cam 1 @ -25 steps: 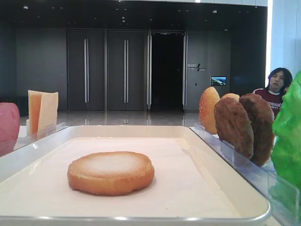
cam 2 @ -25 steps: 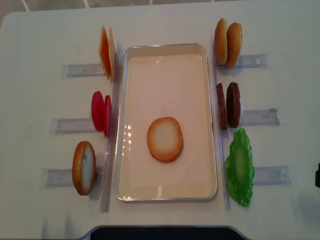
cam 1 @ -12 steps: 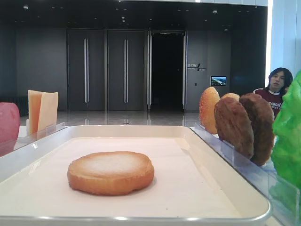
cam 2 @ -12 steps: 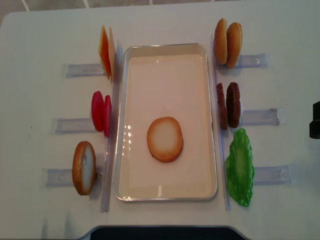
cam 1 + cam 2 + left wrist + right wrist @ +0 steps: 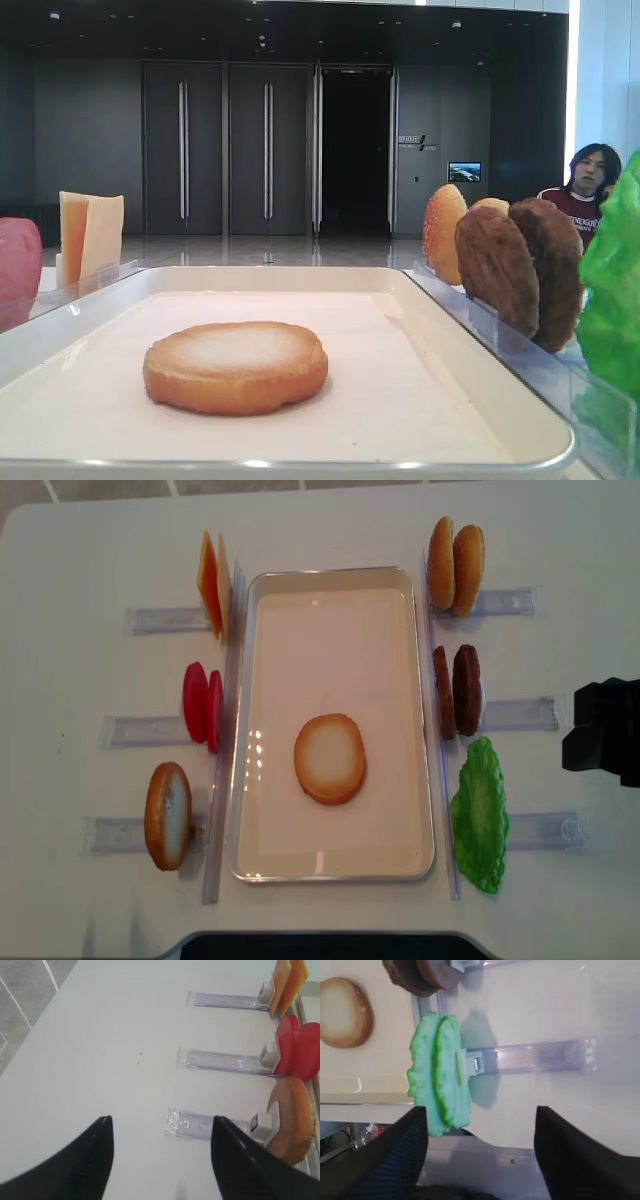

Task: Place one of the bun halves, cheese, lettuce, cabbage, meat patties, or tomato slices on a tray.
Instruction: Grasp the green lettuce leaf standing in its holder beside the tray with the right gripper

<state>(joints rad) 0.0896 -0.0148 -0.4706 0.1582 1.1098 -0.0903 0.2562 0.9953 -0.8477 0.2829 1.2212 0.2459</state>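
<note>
A white tray (image 5: 335, 860) lies in the middle of the pale desk (image 5: 80, 560), and one flat bun half (image 5: 330, 759) with a pale toasted face rests on its lining, a little toward the near end. To the left of the tray, clear plastic holders (image 5: 150, 731) keep things standing on edge: two cheese slices (image 5: 212, 583) at the far end, two tomato slices (image 5: 202, 705) in the middle, and another bun half (image 5: 167, 815) nearest. To the right stand two domed bun halves (image 5: 455, 566) at the far end, two dark meat patties (image 5: 457, 691) in the middle, and the green lettuce (image 5: 480, 816) nearest, just beside the tray's right rim.

The right tool (image 5: 480, 1155) hangs above the desk with its two dark fingers (image 5: 395, 1155) spread wide and nothing between them; in its wrist view the lettuce stands in its holder ahead of the fingers, apart from them. From above, the right arm (image 5: 605, 730) shows as a dark block at the right edge, near the patties' holder. The left tool (image 5: 160, 1160) is likewise released, its fingers wide apart over bare desk, well to the left of the holders and touching nothing
</note>
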